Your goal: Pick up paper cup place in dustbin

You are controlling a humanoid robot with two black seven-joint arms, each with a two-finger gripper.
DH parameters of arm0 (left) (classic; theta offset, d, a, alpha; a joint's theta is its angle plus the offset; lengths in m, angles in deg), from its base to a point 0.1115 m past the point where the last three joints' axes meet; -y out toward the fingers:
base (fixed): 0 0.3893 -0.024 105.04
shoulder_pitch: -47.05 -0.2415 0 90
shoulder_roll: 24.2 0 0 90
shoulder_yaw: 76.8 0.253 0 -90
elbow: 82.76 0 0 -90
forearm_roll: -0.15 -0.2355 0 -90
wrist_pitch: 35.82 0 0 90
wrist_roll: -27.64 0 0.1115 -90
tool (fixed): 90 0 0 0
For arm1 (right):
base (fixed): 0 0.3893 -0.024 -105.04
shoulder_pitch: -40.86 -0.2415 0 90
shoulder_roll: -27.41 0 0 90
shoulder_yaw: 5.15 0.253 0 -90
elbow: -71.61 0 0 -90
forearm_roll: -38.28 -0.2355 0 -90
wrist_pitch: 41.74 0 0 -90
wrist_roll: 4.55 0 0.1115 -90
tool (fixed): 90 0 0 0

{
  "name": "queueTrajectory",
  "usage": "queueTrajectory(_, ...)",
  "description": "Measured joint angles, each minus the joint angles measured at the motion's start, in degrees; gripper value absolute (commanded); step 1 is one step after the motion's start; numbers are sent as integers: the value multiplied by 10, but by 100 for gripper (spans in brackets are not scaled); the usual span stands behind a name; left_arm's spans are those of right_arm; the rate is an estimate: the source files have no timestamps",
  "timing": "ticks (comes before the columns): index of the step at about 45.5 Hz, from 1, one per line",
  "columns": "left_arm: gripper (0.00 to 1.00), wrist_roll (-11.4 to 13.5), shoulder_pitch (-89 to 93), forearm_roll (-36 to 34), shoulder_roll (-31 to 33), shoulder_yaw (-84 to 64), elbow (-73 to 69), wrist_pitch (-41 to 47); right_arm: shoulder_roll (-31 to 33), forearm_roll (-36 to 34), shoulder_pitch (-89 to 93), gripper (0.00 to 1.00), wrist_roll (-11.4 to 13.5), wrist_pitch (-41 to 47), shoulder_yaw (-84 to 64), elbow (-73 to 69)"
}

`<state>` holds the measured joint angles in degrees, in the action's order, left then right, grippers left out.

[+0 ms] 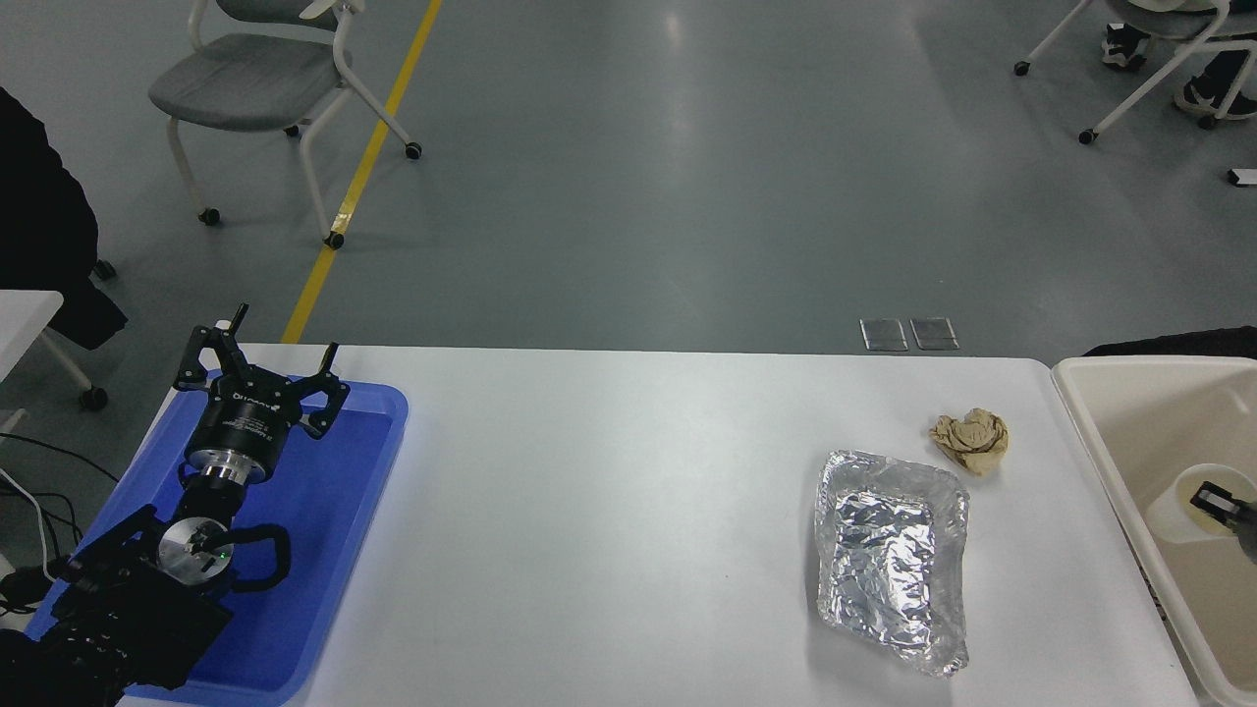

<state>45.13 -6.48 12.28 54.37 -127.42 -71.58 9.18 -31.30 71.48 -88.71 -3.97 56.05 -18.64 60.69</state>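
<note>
Left hand (257, 378) carries white print — too small to read.
</note>
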Motion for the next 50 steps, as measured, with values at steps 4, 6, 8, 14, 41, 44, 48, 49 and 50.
queueTrajectory(4, 100, 0, 0, 0, 0, 0, 0, 0, 0, 0, -9, 100, 0, 0, -1, -1)
queueTrajectory(6, 100, 0, 0, 0, 0, 0, 0, 0, 1, 0, -16, 100, 0, 1, -4, -7)
queueTrajectory(8, 100, 0, 0, 0, 0, 0, 0, 0, 4, 1, -25, 100, 0, 2, -8, -13)
queueTrajectory(14, 100, 0, 1, 0, 1, 0, 0, 0, 30, 4, -85, 100, 2, 6, -46, -63)
queueTrajectory(41, 100, 0, 1, 0, 2, 0, 0, 0, 44, 1, -614, 100, 23, 163, -386, -510)
queueTrajectory(44, 100, 0, 1, 0, 1, 0, 0, 0, 28, -6, -655, 100, 24, 190, -403, -548)
queueTrajectory(48, 100, 0, 1, 0, 1, 0, 0, 0, 1, -29, -709, 100, 24, 232, -426, -595)
queueTrajectory(49, 100, 0, 1, 0, 1, 0, 0, 0, -5, -35, -719, 100, 25, 240, -430, -603)
queueTrajectory(50, 100, 0, 1, 0, 1, 0, 0, 0, -10, -41, -729, 100, 25, 249, -433, -611)
